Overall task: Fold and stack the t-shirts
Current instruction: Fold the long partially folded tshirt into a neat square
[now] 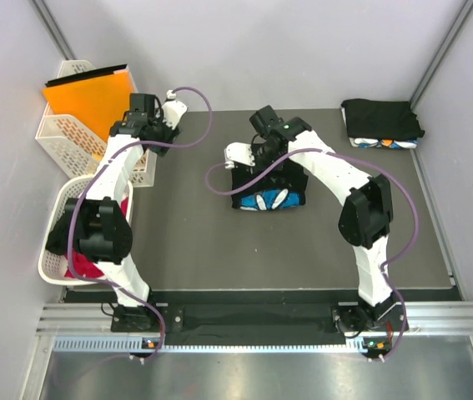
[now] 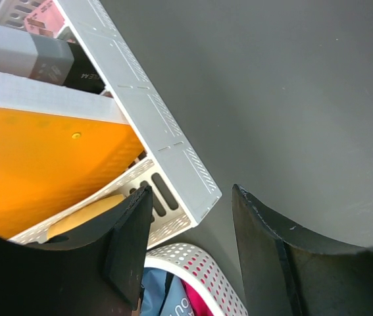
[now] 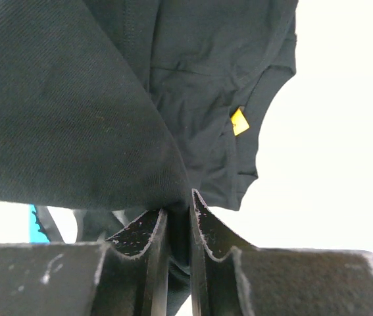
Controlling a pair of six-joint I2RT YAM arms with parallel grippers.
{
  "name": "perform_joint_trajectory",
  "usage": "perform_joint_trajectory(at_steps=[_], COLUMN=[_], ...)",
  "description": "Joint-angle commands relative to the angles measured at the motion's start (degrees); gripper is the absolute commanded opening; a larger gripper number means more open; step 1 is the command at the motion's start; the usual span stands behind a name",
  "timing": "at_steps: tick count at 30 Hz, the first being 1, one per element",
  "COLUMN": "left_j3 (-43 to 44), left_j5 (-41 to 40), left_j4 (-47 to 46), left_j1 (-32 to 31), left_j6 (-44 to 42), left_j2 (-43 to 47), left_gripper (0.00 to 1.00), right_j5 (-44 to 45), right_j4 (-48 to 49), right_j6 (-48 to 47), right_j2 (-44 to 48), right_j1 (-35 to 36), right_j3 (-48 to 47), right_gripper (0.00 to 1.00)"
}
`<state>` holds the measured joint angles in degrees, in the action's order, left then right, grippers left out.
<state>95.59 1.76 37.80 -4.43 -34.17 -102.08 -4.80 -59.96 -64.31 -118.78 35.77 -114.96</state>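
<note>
Round basket [image 1: 51, 268]: white and perforated, at the left edge of the worktop [image 1: 194, 242], beside the left arm.
Red shirt [image 1: 84, 268]: bunched inside the round basket; the left wrist view shows blue and pink cloth in there too.
Lattice basket [image 1: 57, 133]: white and rectangular, just behind the round basket in the far left corner.
Orange folder [image 1: 94, 96]: stands tilted in the lattice basket and sticks out above its rim.
Left claw [image 2: 191, 197]: jaws apart with nothing between them; it hangs above the near corner of the lattice basket.
Black t-shirt [image 1: 282, 179]: partly folded at the middle of the worktop, with a white-and-blue print along its near edge; one part is lifted off the surface.
Right claw [image 3: 178, 207]: pinched tight on a fold of the black t-shirt, with the cloth draping away from the fingers.
Yellow tag [image 3: 239, 122]: small, sewn at a hem of the hanging black cloth.
Folded stack [image 1: 382, 121]: in the far right corner of the worktop, well apart from both arms; black on top, with a white-blue patterned edge showing beneath.
</note>
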Motion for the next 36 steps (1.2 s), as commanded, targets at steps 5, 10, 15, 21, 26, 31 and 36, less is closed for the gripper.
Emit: perform_joint_trajectory(at_steps=[5,10,15,21,26,31,36], left_j3=[3.11,3.64,5.04,5.92,6.54,6.89,8.38], left_j5=[1.05,0.7,0.35,0.0,-0.09,0.0,-0.35], left_j4=[0.43,0.52,1.05,1.57,2.01,2.1,2.63], left_j1=[0.03,0.03,0.03,0.03,0.03,-0.41,-0.76], left_j6=[1.04,0.69,0.07,-0.81,-0.81,-0.54,-0.54], left_j2=[-0.66,-0.48,-0.66,-0.22,-0.22,-0.22,-0.14], left_gripper=[0.57,0.57,0.57,0.57,0.58,0.58,0.58], right_j5=[0.23,-2.4,-8.11,-17.08,-20.68,-20.95,-21.13], right_j4=[3.8,0.91,-7.08,-19.65,-23.53,-23.53,-23.62], right_j6=[-1.6,-1.95,-3.53,-4.94,-4.94,-5.12,-4.94], right_j2=[0.04,1.71,3.73,5.93,10.05,14.53,16.65], right_j1=[-1.58,-1.49,-1.49,-0.61,0.96,2.46,5.18], right_j3=[-4.93,-4.93,-5.1,-4.05,0.78,6.31,11.24], right_gripper=[0.11,0.06,0.0,0.0,0.0,0.0,0.0])
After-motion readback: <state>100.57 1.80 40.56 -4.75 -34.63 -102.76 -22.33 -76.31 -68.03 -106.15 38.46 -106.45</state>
